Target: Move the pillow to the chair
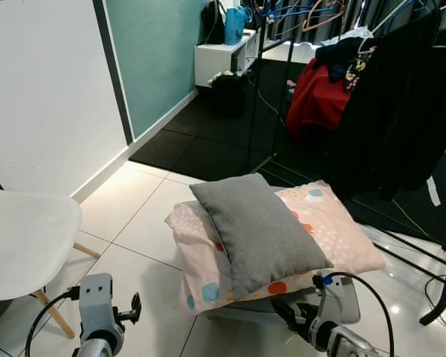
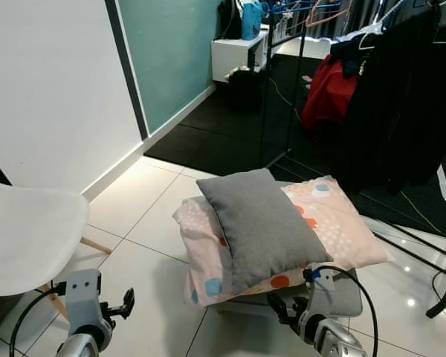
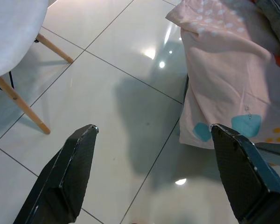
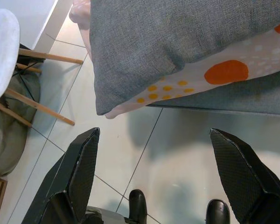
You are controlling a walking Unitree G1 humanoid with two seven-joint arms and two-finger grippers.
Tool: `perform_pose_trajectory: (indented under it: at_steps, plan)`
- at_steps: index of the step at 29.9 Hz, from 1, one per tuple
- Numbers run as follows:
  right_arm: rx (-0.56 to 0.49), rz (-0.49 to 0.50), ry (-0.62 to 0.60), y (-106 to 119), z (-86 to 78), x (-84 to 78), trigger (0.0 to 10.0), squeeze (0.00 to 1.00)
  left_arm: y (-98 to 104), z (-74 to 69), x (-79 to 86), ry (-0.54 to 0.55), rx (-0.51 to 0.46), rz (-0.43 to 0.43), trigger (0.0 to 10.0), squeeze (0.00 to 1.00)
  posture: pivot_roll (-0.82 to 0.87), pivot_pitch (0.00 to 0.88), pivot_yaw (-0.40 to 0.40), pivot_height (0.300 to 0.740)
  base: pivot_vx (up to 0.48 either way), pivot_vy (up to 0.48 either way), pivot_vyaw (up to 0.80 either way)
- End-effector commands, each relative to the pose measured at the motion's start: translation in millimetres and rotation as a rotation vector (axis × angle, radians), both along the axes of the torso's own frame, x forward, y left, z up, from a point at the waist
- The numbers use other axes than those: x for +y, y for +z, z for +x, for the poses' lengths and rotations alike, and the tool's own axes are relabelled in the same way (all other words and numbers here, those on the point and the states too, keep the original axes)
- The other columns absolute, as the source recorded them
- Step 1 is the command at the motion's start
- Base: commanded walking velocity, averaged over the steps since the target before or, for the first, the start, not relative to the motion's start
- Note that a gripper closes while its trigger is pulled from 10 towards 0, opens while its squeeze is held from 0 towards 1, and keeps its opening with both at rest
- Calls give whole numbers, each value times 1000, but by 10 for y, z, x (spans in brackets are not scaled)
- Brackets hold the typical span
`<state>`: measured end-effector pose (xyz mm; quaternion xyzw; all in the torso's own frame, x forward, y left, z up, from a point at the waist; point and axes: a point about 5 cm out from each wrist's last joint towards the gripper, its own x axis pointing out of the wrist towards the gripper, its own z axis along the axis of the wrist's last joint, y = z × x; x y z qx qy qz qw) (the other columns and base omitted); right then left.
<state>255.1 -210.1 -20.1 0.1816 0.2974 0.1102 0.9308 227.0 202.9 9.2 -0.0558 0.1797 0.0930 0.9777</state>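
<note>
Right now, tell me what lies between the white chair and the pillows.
Only bare white tiled floor separates the white chair from the stacked pillows, in the left eye view.

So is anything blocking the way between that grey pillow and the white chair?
Nothing visible does. The grey pillow lies on top of a pink patterned pillow, and the white chair stands to the robot's left, with only bare tiled floor between them. Both claws, left claw and right claw, hang open and low, holding nothing.
</note>
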Motion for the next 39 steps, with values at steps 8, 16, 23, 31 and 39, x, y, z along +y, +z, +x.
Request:
perform_pose_trajectory:
  at_steps: [8,16,23,31,39]
  plan:
    - [14,-4,-10,-28,-36,-25,10000,0,-34,-44,10,9,19,-7,10000,0,-79,48,-13,740,0,0,0]
    - [18,-6,-6,-37,-47,-28,10000,0,-31,-47,0,3,18,-4,10000,0,-79,42,-15,740,0,0,0]
    - [18,-6,-6,-39,-50,-29,10000,0,-27,-51,-1,4,18,-5,10000,0,-80,40,-13,740,0,0,0]
    - [18,-6,-10,-40,-47,-26,10000,0,-40,-38,0,1,20,-8,10000,0,-85,38,-5,740,0,0,0]
    - [15,-4,-10,-34,-30,-10,10000,0,-31,-16,12,4,17,-5,10000,0,-77,35,-8,740,0,0,0]
